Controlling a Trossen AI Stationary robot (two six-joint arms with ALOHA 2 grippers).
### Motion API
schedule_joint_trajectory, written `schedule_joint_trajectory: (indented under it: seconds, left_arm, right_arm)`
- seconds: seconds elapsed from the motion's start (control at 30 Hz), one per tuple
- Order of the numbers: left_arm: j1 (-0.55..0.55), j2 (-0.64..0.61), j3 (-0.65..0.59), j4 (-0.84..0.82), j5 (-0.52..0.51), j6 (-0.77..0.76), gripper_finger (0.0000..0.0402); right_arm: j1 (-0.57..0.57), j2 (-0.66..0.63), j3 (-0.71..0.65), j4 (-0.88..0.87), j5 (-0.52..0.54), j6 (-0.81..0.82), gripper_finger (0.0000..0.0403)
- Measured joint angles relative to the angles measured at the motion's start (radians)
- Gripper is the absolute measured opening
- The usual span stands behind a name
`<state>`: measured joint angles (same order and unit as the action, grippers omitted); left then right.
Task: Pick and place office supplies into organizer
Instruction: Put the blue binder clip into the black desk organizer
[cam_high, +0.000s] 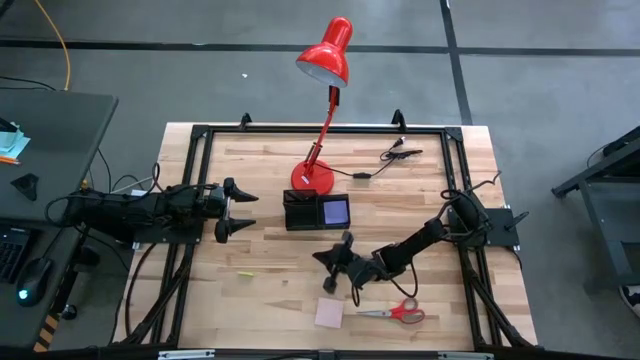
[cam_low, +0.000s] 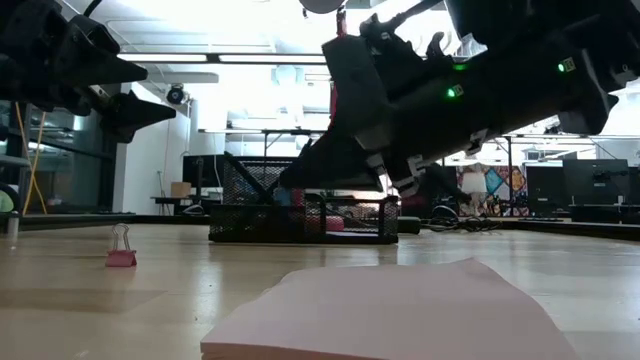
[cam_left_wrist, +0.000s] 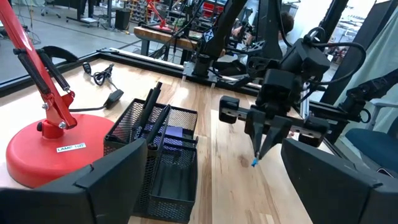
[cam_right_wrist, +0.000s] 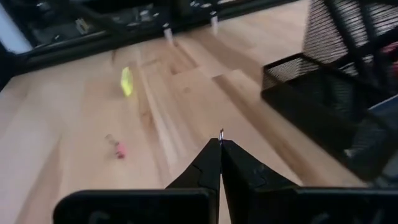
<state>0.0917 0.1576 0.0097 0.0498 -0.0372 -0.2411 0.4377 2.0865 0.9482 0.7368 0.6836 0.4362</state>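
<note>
Near the middle of the wooden table (cam_high: 270, 300), the black mesh organizer (cam_high: 317, 211) sat just beside the round base of the red desk lamp (cam_high: 322, 120). A purple sticky pad (cam_high: 335, 211) lay in its right-hand compartment, and the left wrist view showed a couple of black pens (cam_left_wrist: 153, 115) standing tilted in the taller section next to it.

The right gripper (cam_high: 331, 258) was out over the open wood, a bit toward the front of the table from the organizer and not touching it. Its fingers were pressed together, with a tiny thing pinched at the very tip; from the left wrist camera it looked like a little blue bit, but honestly too small to say what it was.

The left gripper (cam_high: 240, 211) hung at the left side of the table, level with the organizer, fingers spread wide with nothing between them.

Still out on the table: the pink sticky pad (cam_high: 329, 313) near the front edge, the red-handled scissors (cam_high: 397, 312) just to its right, a small yellow scrap (cam_high: 245, 274) off to the left, and a little pink binder clip (cam_low: 121, 250) standing upright. A black cable (cam_high: 385, 160) lay near the back edge.
</note>
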Motion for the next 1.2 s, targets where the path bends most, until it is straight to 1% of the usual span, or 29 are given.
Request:
schedule_joint_trajectory:
  seconds: [0.3, 0.43, 0.63, 0.7, 0.87, 0.93, 1.13, 1.2]
  left_arm:
    - [0.000, 0.000, 0.000, 0.000, 0.000, 0.000, 0.0358]
    - [0.000, 0.000, 0.000, 0.000, 0.000, 0.000, 0.0358]
    - [0.000, 0.000, 0.000, 0.000, 0.000, 0.000, 0.0358]
    - [0.000, 0.000, 0.000, 0.000, 0.000, 0.000, 0.0358]
    - [0.000, 0.000, 0.000, 0.000, 0.000, 0.000, 0.0358]
    - [0.000, 0.000, 0.000, 0.000, 0.000, 0.000, 0.0358]
    - [0.000, 0.000, 0.000, 0.000, 0.000, 0.000, 0.0358]
    - [0.000, 0.000, 0.000, 0.000, 0.000, 0.000, 0.0358]
  right_arm:
    - [0.001, 0.000, 0.000, 0.010, 0.152, -0.006, 0.0001]
    - [0.001, 0.000, 0.000, 0.030, 0.192, -0.011, 0.0001]
    - [-0.012, 0.000, 0.000, 0.160, 0.177, -0.109, 0.0001]
    - [-0.029, -0.001, 0.002, 0.172, 0.159, -0.127, 0.0001]
    - [-0.096, -0.001, 0.059, 0.051, 0.013, -0.076, 0.0000]
    - [-0.116, -0.001, 0.093, -0.008, -0.025, -0.079, 0.0000]
    - [-0.154, -0.001, 0.205, -0.179, -0.013, -0.103, 0.0000]
    - [-0.168, -0.001, 0.233, -0.249, -0.034, -0.088, 0.0000]
